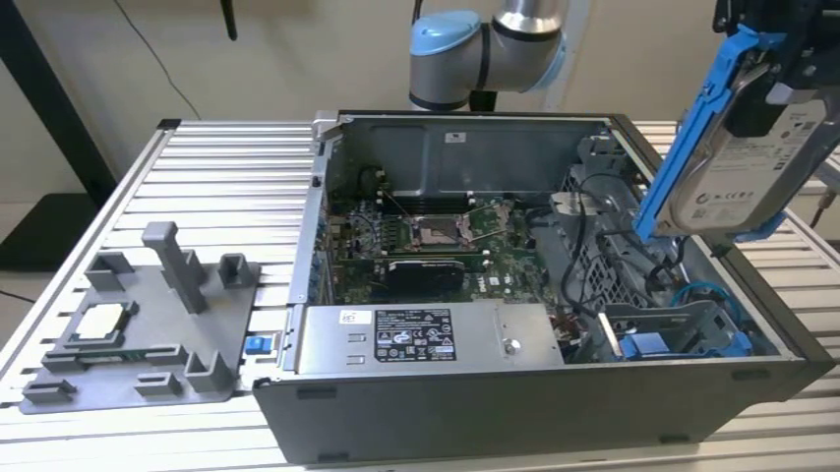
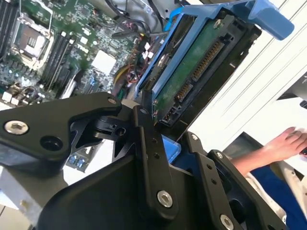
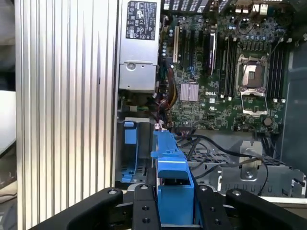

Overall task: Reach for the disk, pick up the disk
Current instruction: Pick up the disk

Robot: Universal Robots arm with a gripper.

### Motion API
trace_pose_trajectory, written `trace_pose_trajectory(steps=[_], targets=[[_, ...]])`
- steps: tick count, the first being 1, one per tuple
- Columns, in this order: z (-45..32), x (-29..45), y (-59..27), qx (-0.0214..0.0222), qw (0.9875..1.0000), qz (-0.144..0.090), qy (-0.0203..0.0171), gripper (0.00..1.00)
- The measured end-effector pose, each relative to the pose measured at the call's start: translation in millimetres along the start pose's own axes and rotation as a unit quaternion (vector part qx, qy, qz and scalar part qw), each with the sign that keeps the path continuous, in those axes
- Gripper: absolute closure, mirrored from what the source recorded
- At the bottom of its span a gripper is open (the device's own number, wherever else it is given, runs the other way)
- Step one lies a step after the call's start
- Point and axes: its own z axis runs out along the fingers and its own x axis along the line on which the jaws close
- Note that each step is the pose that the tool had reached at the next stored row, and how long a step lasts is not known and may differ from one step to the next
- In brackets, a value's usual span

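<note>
The disk (image 1: 742, 162), a silver-grey hard drive in a blue plastic frame, is hanging above the open grey computer case (image 1: 525, 393) at the exterior view's right; the black gripper (image 3: 175, 203) is clamping its frame, and a steady, firm hold should be keeping it clear of the cables.

My fingers (image 1: 774, 93) are cut by the exterior view's upper edge. The disk (image 1: 742, 162) covers part of the case's (image 1: 525, 393) right rim. In the second wrist view, a person's hand (image 2: 288, 143) is cut by the edge.
</note>
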Motion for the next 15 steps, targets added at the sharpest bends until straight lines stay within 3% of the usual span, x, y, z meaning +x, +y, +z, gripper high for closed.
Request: trace_pose_trajectory(steps=[7,15], targets=[[12.5,9.3,1.9,0.0,1.0,0.0,-0.0001,1.0],[13.5,9.4,2.0,0.0,1.0,0.0,-0.0001,1.0]])
